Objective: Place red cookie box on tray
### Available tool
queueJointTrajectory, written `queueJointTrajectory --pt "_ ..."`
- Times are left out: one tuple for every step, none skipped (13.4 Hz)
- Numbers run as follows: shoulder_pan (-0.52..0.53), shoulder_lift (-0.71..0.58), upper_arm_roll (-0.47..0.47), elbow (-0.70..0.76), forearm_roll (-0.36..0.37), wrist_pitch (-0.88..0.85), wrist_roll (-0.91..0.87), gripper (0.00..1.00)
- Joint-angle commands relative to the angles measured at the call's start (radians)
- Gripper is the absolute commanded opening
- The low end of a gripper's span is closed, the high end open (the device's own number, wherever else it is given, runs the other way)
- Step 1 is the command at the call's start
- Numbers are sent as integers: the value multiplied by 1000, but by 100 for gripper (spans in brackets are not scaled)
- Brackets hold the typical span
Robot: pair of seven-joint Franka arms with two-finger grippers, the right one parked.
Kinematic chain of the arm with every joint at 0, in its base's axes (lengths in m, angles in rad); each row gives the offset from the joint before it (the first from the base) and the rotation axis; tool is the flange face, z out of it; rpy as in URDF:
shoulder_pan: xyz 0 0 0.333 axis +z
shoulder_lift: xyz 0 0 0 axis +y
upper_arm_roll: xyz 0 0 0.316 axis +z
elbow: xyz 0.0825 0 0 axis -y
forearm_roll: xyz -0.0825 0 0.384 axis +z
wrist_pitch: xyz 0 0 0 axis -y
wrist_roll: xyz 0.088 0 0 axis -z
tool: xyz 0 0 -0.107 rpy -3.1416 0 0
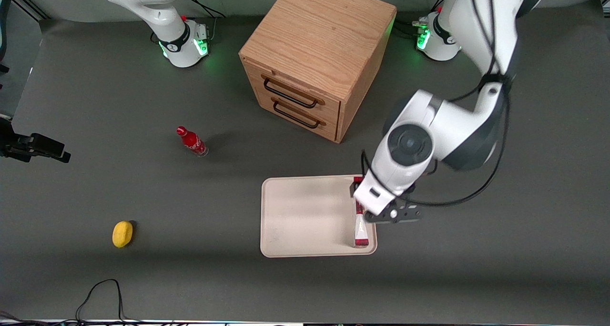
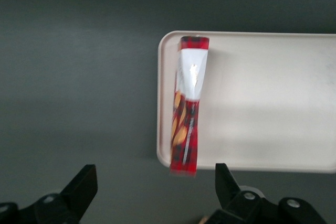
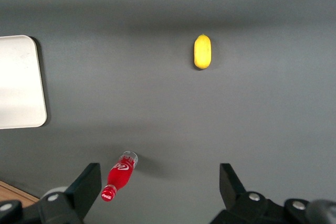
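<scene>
The hand (image 2: 152, 192) is hanging wide open over the tray's (image 1: 305, 211) edge at the working arm's end, gripping nothing. The red cookie box (image 2: 187, 111) is lying right below it on the tray, long axis along that rim. Cabinet (image 1: 314, 59), bottle (image 1: 192, 141) and lemon (image 1: 122, 233) are sitting well clear on the counter (image 1: 143, 278), nothing's blocking.

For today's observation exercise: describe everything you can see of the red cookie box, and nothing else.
The red cookie box is a long, thin carton that looks like cardboard, dark red with a plaid-like pattern, a white section toward one end and a small orange picture. It rests on the tray, along the tray's edge toward the working arm's end of the table, one end at or slightly over the rim. The gripper hovers above it, fingers open and not touching it.
</scene>
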Motion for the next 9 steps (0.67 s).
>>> queueJointTrajectory --pt "1 -139 12 -51 -22 -91 -11 100" --pt "1 -167 12 -51 -23 -115 -11 100" --pt "2 -191 13 -51 -34 -140 -8 100" --pt "15 -211 15 -52 -43 -163 -5 100" --pt "39 -230 13 -55 -54 -187 0 100" --pt "61 -243 13 -63 -74 -212 30 100" --pt "85 -256 15 -72 -81 -214 63 100" --pt "119 -262 13 -78 -86 -217 84 100" --pt "151 -276 13 -98 -91 -223 122 100"
